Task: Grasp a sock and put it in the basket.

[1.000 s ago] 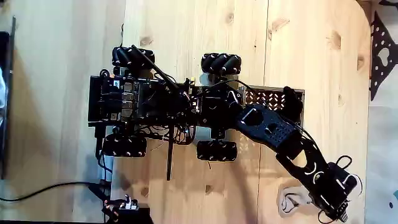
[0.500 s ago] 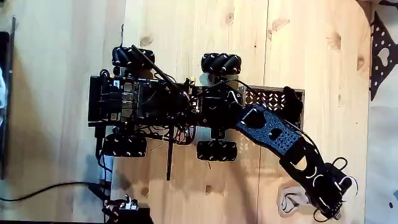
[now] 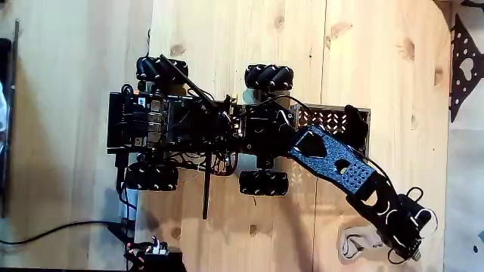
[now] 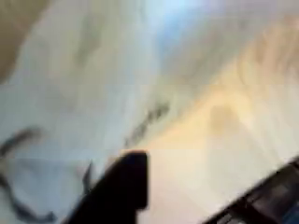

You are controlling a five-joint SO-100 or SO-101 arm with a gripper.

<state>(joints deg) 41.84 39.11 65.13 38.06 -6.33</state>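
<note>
Claw [image 3: 393, 245] lowered over the crumpled sock [image 3: 355, 243].

Fixed view: even, warm, fairly bright light; wooden tabletop [image 3: 242, 45] well exposed, knots and grain sharp. Soft short shadows beside wheeled robot base [image 3: 197, 128], no hard glare. Dark arm [image 3: 340, 170] loses detail in black. Left edge of frame dimmer. Wrist view: heavily blurred, out of focus, washed-out pale patch upper left, warm orange tone lower right, dark smeared shape [image 4: 117, 191] at bottom edge.
</note>
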